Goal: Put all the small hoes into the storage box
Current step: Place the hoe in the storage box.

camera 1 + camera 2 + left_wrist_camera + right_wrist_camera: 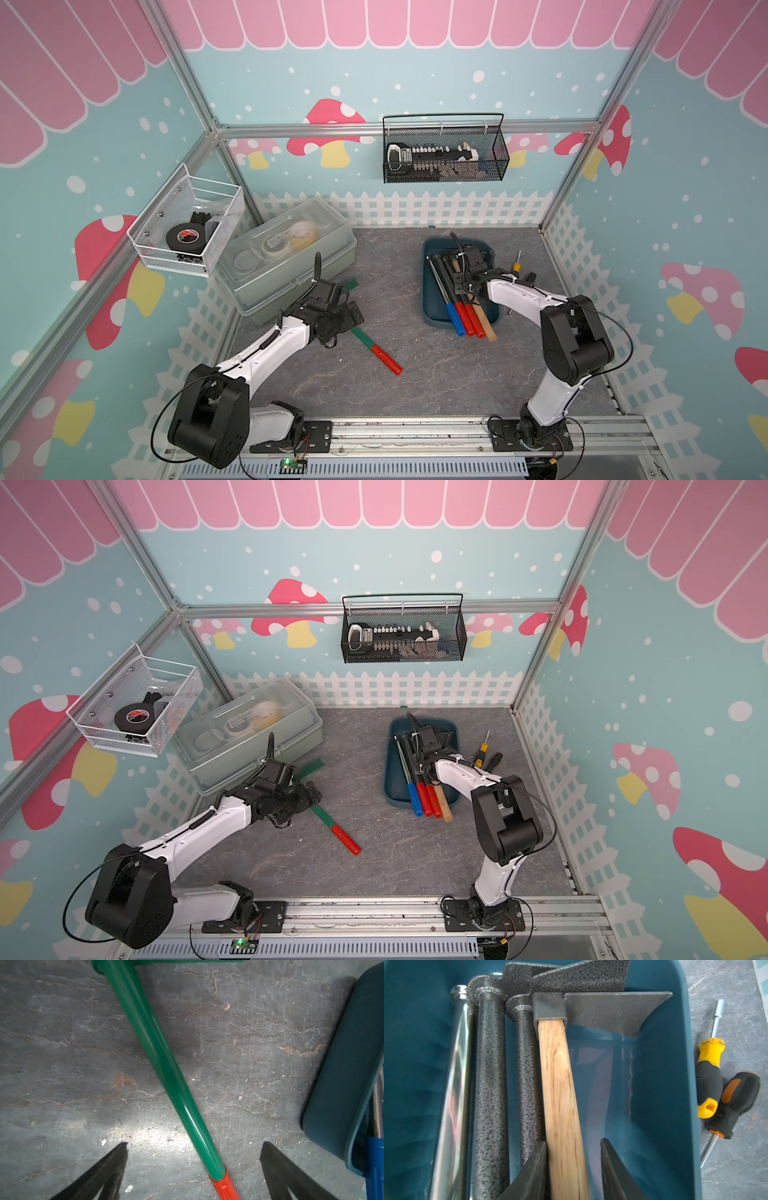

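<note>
**Small hoe (560, 1084) down in the storage box (660, 1088), right gripper (573, 1141) slack around it**

In both top views the wooden-handled small hoe (485, 326) lies lengthwise in the teal storage box (388, 771). It is the outermost of four tools packed side by side. The box is shorter than the handles, so the blue grip (456, 323), the two red grips (473, 322) and the wooden end overhang its near rim. The right arm reaches over the box. The left gripper (309, 795) hovers over a green-shafted hoe (343, 839) lying on the table (415, 374), well apart from the box. A black tape roll (185, 237) in the white mesh basket (137, 239) carries a red mark too small to read.

Left wrist: the jaws are spread wide and straddle the green shaft (162, 1059) near where it meets its red grip (225, 1186). They touch nothing and look lined up for a pickup.

Right wrist: the hoe's blade (616, 1012) sits at the far wall, its head beside two speckled-grey shafts (490, 1084) and a chrome shaft (456, 1084). The jaws stand partly apart, one finger against the wooden handle and the other clear of it, so nothing is clamped. Two screwdrivers (710, 1076) lie outside the box. No brand or lettering shows
</note>
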Controlling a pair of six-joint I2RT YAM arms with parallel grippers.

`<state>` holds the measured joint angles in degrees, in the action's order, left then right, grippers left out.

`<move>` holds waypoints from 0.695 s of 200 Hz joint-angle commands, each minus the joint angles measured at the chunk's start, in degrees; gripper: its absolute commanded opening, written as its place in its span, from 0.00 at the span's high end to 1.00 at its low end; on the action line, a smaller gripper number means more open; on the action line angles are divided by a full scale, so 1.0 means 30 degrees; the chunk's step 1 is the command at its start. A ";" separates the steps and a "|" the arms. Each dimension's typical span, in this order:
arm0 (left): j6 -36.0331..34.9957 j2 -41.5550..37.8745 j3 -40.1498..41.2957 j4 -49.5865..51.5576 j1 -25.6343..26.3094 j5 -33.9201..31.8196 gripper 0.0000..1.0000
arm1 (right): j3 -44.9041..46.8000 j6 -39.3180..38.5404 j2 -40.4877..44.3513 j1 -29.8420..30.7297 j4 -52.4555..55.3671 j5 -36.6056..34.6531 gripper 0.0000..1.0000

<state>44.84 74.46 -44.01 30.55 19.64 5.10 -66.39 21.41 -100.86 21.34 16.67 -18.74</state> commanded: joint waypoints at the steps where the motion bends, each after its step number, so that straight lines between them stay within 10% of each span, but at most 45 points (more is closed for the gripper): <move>1: 0.0332 -0.0033 0.0109 -0.0060 0.0104 -0.0306 0.01 | 0.0348 -0.0295 0.0360 -0.0112 0.0616 -0.0314 0.53; 139: 0.0086 -0.0208 -0.0035 -0.0073 0.0102 -0.0586 0.01 | 0.0509 -0.1721 0.3117 -0.0060 0.1079 0.0827 0.29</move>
<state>44.80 74.46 -44.01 30.55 19.64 4.95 -65.73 17.72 -94.94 21.04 18.63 -17.78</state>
